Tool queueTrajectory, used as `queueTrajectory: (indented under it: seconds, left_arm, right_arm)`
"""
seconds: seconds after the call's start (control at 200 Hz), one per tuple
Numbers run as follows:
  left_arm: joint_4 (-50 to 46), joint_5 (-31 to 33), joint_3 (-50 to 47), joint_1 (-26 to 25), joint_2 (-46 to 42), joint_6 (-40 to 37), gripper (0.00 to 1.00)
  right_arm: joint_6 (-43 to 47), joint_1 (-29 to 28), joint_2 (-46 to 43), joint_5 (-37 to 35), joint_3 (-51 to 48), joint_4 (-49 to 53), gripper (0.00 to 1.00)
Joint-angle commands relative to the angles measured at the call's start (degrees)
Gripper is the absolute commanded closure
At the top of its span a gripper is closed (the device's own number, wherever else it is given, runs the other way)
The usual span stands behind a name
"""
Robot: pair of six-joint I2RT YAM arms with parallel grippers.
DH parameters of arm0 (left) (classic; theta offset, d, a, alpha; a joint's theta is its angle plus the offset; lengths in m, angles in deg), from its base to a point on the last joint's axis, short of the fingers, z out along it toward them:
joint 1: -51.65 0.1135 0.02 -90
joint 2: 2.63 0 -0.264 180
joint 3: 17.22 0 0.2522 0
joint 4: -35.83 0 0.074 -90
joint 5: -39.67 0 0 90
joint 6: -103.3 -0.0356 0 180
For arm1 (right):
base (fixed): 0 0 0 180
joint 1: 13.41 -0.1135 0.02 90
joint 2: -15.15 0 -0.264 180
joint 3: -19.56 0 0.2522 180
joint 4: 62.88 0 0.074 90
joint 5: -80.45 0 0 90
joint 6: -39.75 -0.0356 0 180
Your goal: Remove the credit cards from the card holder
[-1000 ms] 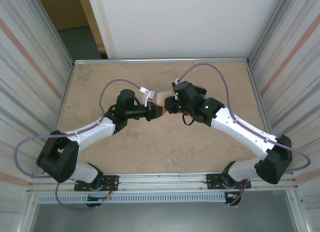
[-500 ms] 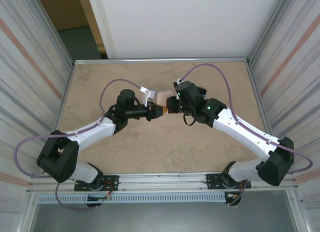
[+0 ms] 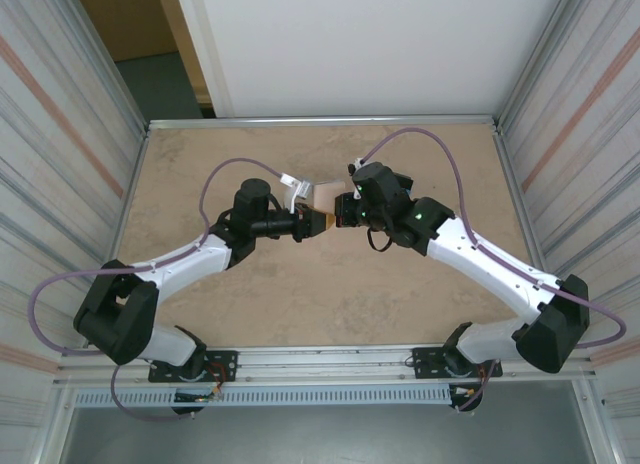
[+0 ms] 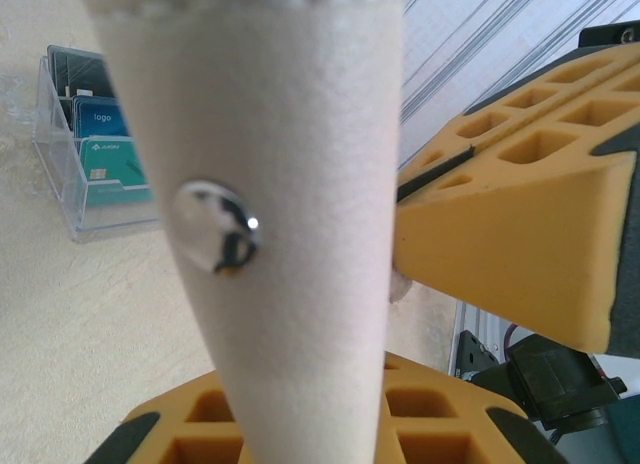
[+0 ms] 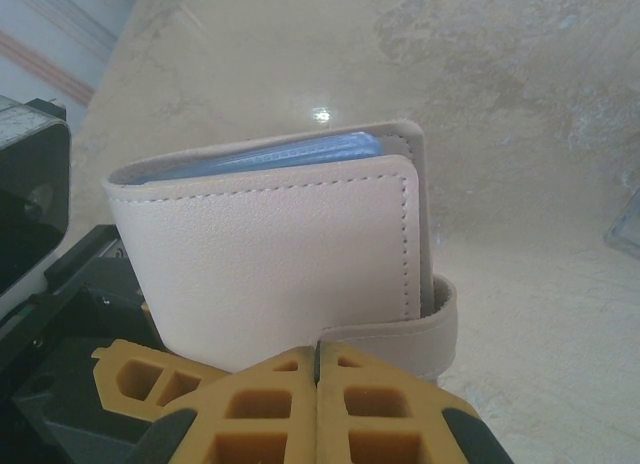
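Note:
The tan card holder [image 3: 322, 196] hangs above the table's middle between both arms. My left gripper [image 3: 308, 224] is shut on its lower edge; in the left wrist view [image 4: 320, 424] the cover and its metal snap [image 4: 215, 224] rise out of the yellow fingers. My right gripper [image 5: 318, 359] is shut, its tips pinched on the end of the snap tab [image 5: 430, 329], which wraps round the folded holder [image 5: 280, 254]. Pale blue inner panels [image 5: 290, 154] peek between the covers. The credit cards inside are hidden. The right gripper [image 4: 420, 184] presses against the holder's side.
A clear plastic tray [image 4: 95, 144] of teal and blue cards stands on the table beyond the holder, partly under the right arm [image 3: 402, 191]; its corner [image 5: 628, 229] shows at the right wrist view's edge. Metal walls ring the table [image 3: 300, 314].
My right gripper has closed fully onto the tab. The left gripper and the holder have stayed put.

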Motion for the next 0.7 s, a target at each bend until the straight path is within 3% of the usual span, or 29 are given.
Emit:
queueTrajectory:
  seconds: [0.0, 0.692]
  left_arm:
    - [3.8, -2.0, 1.0, 0.6, -0.8, -0.1, 1.00]
    - [3.2, -1.4, 0.7, 1.0, -0.5, 0.3, 1.00]
  right_arm:
    - [-0.4, 2.0, -1.4, -3.7, -1.7, 3.1, 1.00]
    - [-0.1, 3.2, -4.1, -0.3, -4.3, -0.4, 1.00]
